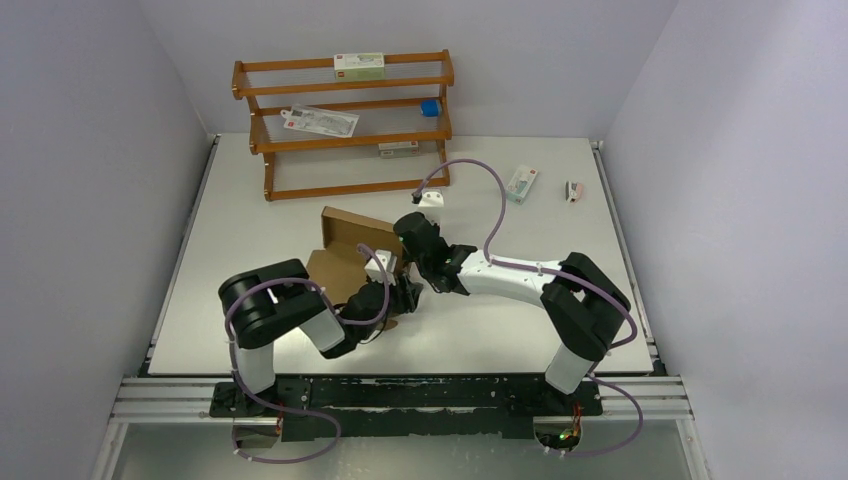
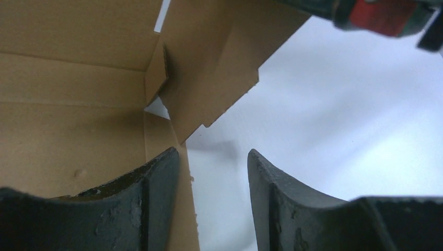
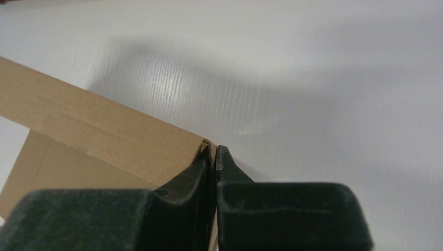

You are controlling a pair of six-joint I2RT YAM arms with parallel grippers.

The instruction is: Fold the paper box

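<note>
The paper box (image 1: 345, 238) is a brown cardboard sheet lying mid-table, with one panel standing up at its far side. In the left wrist view the paper box (image 2: 78, 130) fills the left half, with its flaps raised. My left gripper (image 2: 211, 154) is open, its left finger resting over the box's edge strip and its right finger over bare table. From above, the left gripper (image 1: 398, 296) sits at the box's near right corner. My right gripper (image 3: 214, 149) is shut on the top corner of a raised wall of the paper box (image 3: 104, 130). From above, the right gripper (image 1: 408, 240) is at the box's right side.
A wooden rack (image 1: 345, 120) stands at the back and holds small cartons and a blue item (image 1: 430, 107). A white-and-green carton (image 1: 521, 184) and a small object (image 1: 573, 190) lie on the table (image 1: 560, 230) behind the right arm.
</note>
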